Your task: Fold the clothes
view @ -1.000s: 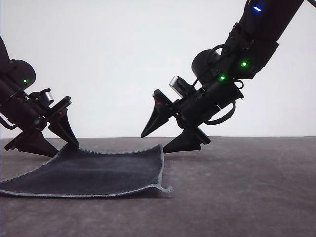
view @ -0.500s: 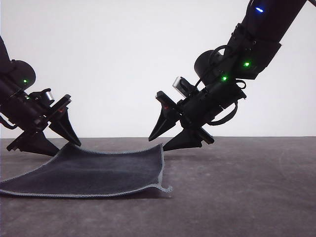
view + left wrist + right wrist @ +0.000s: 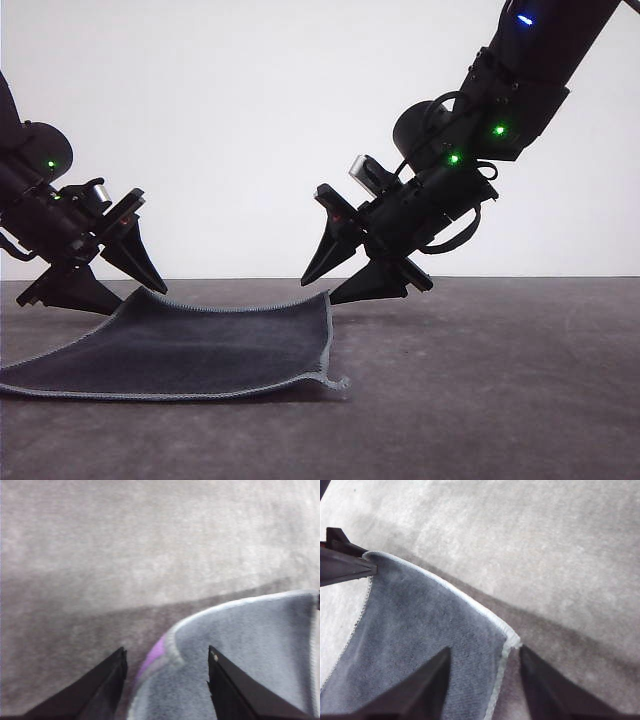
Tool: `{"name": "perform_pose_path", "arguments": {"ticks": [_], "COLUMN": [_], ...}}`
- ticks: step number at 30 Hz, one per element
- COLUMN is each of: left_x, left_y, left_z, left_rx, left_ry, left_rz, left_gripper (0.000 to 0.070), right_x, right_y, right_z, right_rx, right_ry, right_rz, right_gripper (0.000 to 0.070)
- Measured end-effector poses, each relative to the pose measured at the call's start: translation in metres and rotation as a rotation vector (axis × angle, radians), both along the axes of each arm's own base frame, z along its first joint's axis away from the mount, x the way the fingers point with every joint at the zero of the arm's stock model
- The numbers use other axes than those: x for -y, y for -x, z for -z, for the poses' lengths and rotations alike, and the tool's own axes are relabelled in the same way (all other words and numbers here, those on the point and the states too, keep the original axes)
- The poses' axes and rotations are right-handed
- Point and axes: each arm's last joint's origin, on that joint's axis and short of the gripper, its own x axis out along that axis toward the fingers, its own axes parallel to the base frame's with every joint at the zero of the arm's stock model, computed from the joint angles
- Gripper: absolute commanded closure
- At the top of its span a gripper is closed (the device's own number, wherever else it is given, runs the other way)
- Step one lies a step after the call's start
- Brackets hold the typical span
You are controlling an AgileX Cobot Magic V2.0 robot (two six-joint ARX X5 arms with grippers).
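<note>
- One cloth: a small, roughly square piece of soft, napped fabric, dark charcoal-grey on its upper face, with a light grey stitched edging along every visible border. It lies on the left half of the surface, its near edge flat and its two far corners raised, so the sheet curves upward toward the back.
- In the left wrist view, the raised corner of the cloth curls over and shows a small patch of bright purple on its underside.
- In the right wrist view, the grey face of the cloth shows a fine woven grain, and its pale edging runs to a corner between the fingers.
- One surface: a matte, grey-brown, felt-like mat, meeting a plain white backdrop.
- Two hands, both black with tapered, wedge-shaped fingers.
- Left hand: jaws parted, straddling the far-left raised corner; whether they touch the fabric cannot be told.
- Right hand: jaws parted, poised at the far-right raised corner, lower finger just beside the edging.
- Green indicator lights glow on both arms.
</note>
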Motion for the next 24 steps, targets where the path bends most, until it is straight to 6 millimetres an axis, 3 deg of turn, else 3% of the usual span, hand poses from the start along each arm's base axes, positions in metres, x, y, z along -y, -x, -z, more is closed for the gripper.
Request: {"name": "perform_pose_path", "arguments": {"ticks": [2,14,24], "left_x": [0.000,0.000,-0.007], "left_y": [0.000,0.008,0.017], "left_z": [0.000,0.001,-0.022], "left_rx": [-0.003,-0.095,-0.250], "left_ry": [0.001,0.067,0.064], "left_rz": [0.000,0.038,0.129], "left_gripper": [0.0700,0.0700,0.0700], "right_x": [0.000,0.002,0.016], "right_y": [0.000,0.001,0.013], "right_z": [0.000,-0.001,0.007], "right_rx": [0.000,-0.043,-0.267], "right_ry": [0.000,-0.064,-0.170], "right_rz": [0.000,-0.076,-0.232], "right_gripper": [0.0700,0.0700,0.0700]}}
